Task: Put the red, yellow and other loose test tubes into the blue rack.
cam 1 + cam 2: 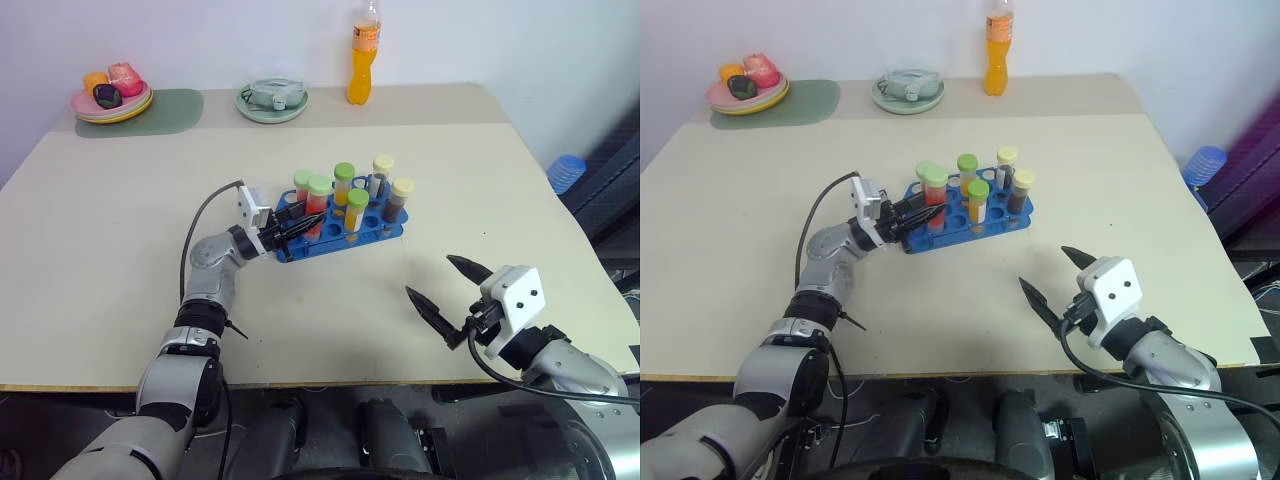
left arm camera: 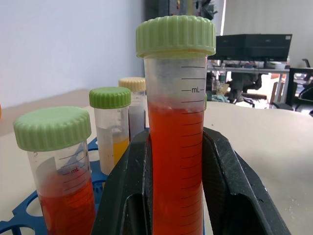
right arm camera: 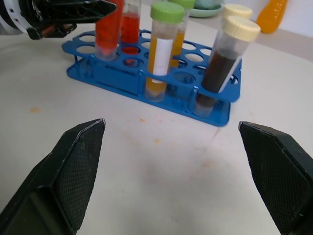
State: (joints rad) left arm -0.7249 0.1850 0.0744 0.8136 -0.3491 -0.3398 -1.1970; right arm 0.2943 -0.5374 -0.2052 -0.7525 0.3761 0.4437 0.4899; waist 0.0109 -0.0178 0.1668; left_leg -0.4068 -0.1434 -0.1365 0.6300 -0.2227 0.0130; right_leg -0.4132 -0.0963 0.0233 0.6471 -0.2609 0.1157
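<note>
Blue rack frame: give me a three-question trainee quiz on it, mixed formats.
1. True or false: the left gripper is shut on a clear plastic tube of red liquid with a green ribbed cap that stands at the bright blue plastic rack with round holes.
2. Multiple choice: the right gripper is A) shut on a tube, B) open over bare beige table, short of the rack, C) inside the rack.
3. Fill in: the tubes of dark brown liquid wear ____ caps.

Key: 1 true; 2 B; 3 cream.
</note>
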